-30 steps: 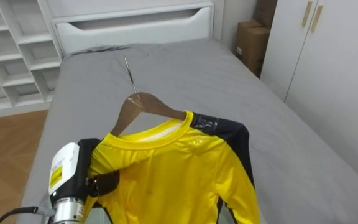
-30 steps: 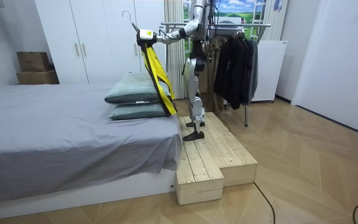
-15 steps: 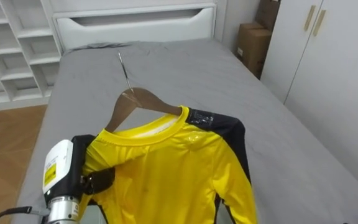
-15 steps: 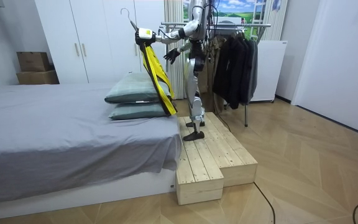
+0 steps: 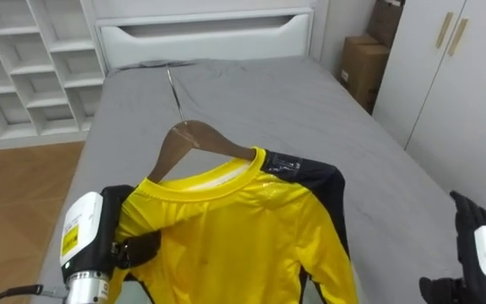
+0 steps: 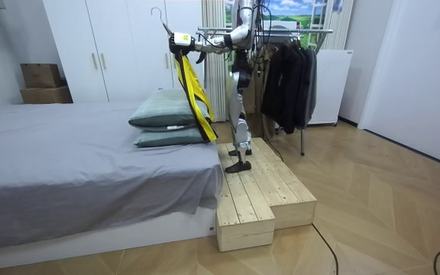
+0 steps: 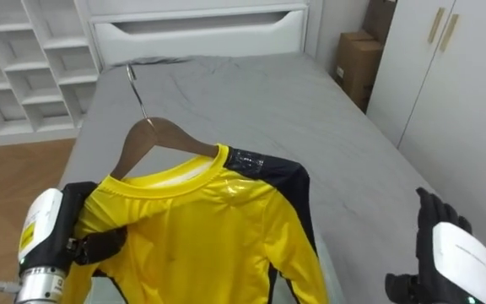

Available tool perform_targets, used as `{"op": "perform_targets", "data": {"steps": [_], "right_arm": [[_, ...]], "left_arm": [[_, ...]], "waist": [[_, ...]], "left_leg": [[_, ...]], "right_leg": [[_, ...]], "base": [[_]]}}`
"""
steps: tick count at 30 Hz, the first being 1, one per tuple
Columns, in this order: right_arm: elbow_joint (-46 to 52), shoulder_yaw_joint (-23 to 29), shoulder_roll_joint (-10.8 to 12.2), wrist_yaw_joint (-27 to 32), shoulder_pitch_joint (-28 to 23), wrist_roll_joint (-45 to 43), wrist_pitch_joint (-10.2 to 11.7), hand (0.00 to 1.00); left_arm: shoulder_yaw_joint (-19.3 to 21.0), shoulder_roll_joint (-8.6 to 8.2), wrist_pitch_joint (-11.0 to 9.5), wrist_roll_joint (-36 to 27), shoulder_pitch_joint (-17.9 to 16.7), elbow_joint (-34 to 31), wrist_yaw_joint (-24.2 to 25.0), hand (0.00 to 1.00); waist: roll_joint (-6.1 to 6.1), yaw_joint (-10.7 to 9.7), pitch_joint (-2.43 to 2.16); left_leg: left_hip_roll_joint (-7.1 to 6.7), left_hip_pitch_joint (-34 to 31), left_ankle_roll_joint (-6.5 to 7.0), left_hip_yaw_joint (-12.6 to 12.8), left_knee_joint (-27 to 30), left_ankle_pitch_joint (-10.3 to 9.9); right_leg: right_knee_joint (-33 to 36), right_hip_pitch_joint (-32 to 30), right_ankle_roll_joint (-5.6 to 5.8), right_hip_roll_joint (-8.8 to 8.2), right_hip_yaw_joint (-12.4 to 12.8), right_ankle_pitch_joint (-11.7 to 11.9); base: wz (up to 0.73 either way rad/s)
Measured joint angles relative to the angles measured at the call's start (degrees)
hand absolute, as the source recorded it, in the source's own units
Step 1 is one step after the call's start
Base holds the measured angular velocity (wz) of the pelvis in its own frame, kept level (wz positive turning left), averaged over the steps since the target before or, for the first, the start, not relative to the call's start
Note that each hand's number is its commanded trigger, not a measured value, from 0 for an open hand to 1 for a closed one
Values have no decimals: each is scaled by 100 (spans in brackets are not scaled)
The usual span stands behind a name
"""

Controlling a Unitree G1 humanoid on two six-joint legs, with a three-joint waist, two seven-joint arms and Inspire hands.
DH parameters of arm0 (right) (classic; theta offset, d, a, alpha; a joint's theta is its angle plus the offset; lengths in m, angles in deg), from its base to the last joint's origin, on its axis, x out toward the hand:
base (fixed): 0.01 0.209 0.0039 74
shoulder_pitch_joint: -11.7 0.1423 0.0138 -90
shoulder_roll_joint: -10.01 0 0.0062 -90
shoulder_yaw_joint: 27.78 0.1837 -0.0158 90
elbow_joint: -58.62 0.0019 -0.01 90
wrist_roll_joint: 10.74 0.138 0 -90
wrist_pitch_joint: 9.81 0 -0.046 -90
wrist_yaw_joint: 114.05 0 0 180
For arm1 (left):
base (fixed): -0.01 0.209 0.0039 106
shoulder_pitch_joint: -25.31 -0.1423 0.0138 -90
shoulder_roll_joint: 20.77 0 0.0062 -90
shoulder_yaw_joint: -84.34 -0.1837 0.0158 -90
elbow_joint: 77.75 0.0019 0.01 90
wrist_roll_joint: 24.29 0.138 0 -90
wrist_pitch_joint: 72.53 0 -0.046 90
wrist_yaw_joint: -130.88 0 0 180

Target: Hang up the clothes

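Observation:
A yellow shirt [image 5: 239, 232] with black sleeves hangs on a wooden hanger [image 5: 194, 142] whose metal hook [image 5: 175, 91] points up and away from me. My left hand [image 5: 99, 245] is at the lower left, its dark fingers curled round the shirt's shoulder and the hanger end. My right hand [image 5: 479, 249] is raised at the lower right, fingers straight, apart from the shirt. In the room view I stand on a wooden platform [image 6: 266, 191], holding the shirt [image 6: 192, 92] up over the bed's edge with my left hand [image 6: 178, 41].
A grey bed [image 5: 310, 118] lies below the shirt, with white shelves [image 5: 32, 76] to the left and white wardrobe doors [image 5: 471, 84] to the right. Behind me stands a clothes rack [image 6: 296, 32] with dark garments. Pillows [image 6: 166, 118] lie near the platform.
My right hand has risen into view at the lower right. The shirt stays held in my left hand; the camera has shifted slightly.

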Motion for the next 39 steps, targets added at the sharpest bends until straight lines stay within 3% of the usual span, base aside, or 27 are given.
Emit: {"op": "perform_targets", "data": {"steps": [3, 5, 7, 21, 24, 26, 29, 36, 39], "right_arm": [[206, -3, -2, 10, 96, -2, 0, 0], [295, -14, -3, 40, 171, -22, -1, 0], [421, -56, -5, 39, 181, -31, 3, 0], [591, -659, -17, 38, 353, -124, -7, 0], [1031, -763, -24, 39, 357, -132, -2, 0], [1180, -892, -70, 41, 375, -134, 38, 0], [1254, -903, -71, 38, 416, -122, 77, 0], [1292, -933, -74, 38, 422, -114, 186, 0], [1292, -933, -78, 39, 433, -72, 187, 0]], "left_arm": [[0, -19, 5, 7, -53, -44, 71, 100], [1, -21, 14, 18, -70, -179, 92, 100], [1, -23, 14, 19, -71, -239, 106, 100], [1, -98, 69, 156, -74, -467, 229, 100], [-15, -99, 151, 175, -175, -955, 359, 100], [-17, -99, 150, 175, -223, -1146, 442, 100], [-15, -104, 149, 186, -222, -1258, 554, 100], [-28, -167, 147, 246, -220, -1371, 656, 100], [-29, -207, 147, 244, -220, -1434, 656, 100]], "waist": [[4, 15, 27], [-24, 74, 73], [-32, 99, 81], [-19, 119, 69], [-4, 120, 50], [-8, 122, -18], [-8, 128, -24], [-2, 202, -12], [-13, 240, 49]], "left_leg": [[2, 54, -9, 12, -12, -10], [12, 73, -14, 46, -23, -14], [15, 71, -16, 59, -27, -15], [18, 47, -22, 49, -2, -25], [23, -6, -21, 47, 13, -24], [26, 29, -21, 38, 18, -24], [30, 90, -23, 4, 17, -26], [49, 91, -29, 1, 14, -28], [49, 84, -29, 4, 10, -28]], "right_leg": [[-15, 42, 3, 5, 27, -2], [-13, 36, 6, 13, 54, -5], [-13, 25, 6, 15, 67, -5], [-9, 20, 6, 15, 45, -5], [4, -28, 6, 16, 38, -4], [4, 14, 6, 17, 23, -4], [5, 89, 6, 18, -12, -4], [13, 88, -2, 43, -2, 1], [3, 76, -3, 48, 23, 2]], "base": [[-6], [-7], [-3], [0], [0], [0], [5], [1], [0]]}}
